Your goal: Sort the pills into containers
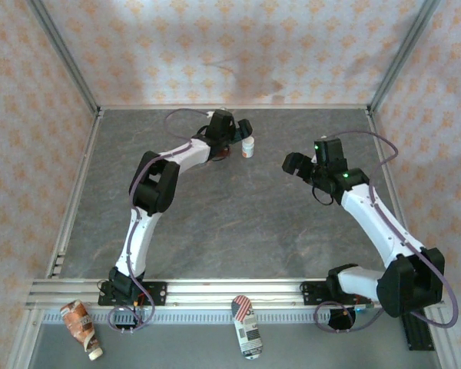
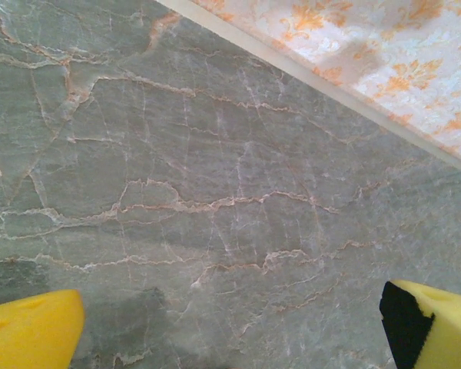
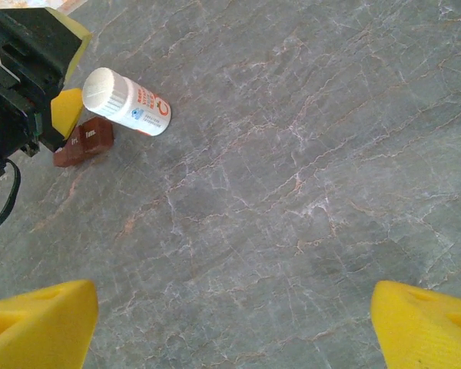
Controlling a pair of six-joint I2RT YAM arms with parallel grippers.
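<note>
Far left of the white bottle [image 1: 248,146], off the tabletop [image 1: 215,223] on the near rail: a brown-labelled bottle [image 1: 81,327] lying on its side.

Closer in, the left arm stretched from its base toward the back wall, elbow bent. Left gripper [image 1: 233,135] hanging just left of the white bottle, fingers [image 2: 31,334] spread wide and released, with only bare grey veined stone between them.

Beneath that gripper, just beside the white bottle on its left: the containers [image 3: 83,144], a dark red-brown strip of joined square lids, lying flat. Pale lettering on the lids, too small to read. One end hidden behind a yellow finger in the right wrist view.

White bottle itself upright, with a ribbed white cap and red and blue print on the label.

Straight below it on the near rail, a flag-printed package [image 1: 247,327] lying flat.

Right of the white bottle and well apart from it: right arm folded up from its base, right gripper [image 1: 296,163] turned toward the bottle, fingers [image 3: 38,327] parted wide, holding nothing.
</note>
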